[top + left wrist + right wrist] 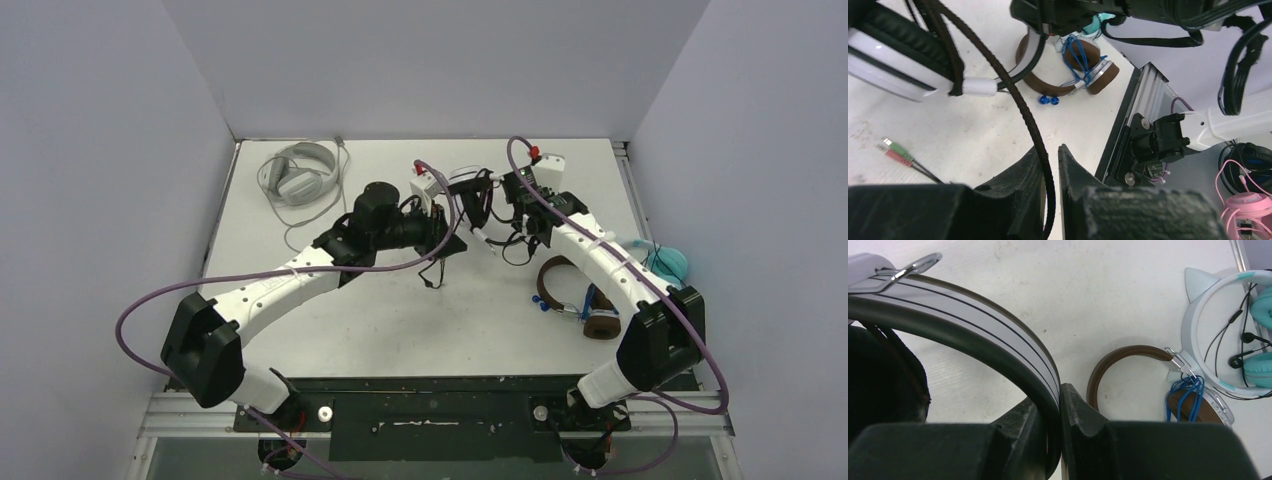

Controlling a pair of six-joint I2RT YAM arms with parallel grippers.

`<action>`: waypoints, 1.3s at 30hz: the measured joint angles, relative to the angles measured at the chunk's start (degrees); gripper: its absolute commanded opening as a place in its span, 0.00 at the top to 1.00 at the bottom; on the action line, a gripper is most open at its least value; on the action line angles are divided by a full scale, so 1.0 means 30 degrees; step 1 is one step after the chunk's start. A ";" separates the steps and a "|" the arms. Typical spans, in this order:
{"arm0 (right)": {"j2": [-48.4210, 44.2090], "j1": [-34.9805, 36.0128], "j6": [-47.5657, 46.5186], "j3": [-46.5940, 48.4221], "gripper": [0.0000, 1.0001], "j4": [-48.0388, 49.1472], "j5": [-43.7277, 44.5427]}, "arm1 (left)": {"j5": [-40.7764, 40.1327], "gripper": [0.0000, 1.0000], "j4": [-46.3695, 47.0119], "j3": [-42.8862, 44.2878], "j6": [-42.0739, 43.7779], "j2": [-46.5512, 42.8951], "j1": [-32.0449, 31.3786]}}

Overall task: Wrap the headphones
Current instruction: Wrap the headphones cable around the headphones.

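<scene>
Black cable (1024,109) sits pinched in the left gripper (1050,167); the right gripper (1059,407) clamps the band of the black-and-white headphones (998,335), near the brown headphones (1118,353). Keep tension while winding.

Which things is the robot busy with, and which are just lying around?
Busy with: black-and-white headphones, band pinched in the right gripper; their cable, between the fingers of the left gripper.

Lying about: brown headphones, teal headphones and grey headphones, none being handled; pink headset, off to one side.
</scene>
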 measured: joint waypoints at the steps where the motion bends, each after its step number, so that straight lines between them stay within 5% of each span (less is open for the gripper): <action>1: -0.0007 -0.0080 0.0073 0.0131 1.00 0.0007 -0.0109 | -0.0007 0.87 0.0364 -0.0095 -0.0087 0.0000 -0.0146; 12: -0.0372 -0.0102 0.0197 0.0576 1.00 -0.0423 -0.1413 | -0.0342 0.87 0.2477 -0.0452 -0.0597 0.0721 -0.2040; 24: -0.1668 -0.0612 0.0226 0.4255 1.00 -0.2601 -0.4357 | -0.1231 0.83 0.5297 -0.4342 -0.0597 0.1690 -0.2455; 30: -0.2091 -0.0612 0.0146 0.7599 1.00 -0.4473 -0.5071 | -0.2244 0.62 0.8612 -0.5938 -0.0561 0.1625 -0.2696; 36: -0.2091 -0.0612 -0.0080 1.0907 1.00 -0.6470 -0.5187 | -0.3759 0.25 1.1220 -0.7883 0.0168 0.0546 -0.2994; 39: -0.2069 -0.0634 -0.0313 1.2313 1.00 -0.7329 -0.5195 | -0.4393 0.18 1.2641 -0.8728 0.0597 -0.0168 -0.3177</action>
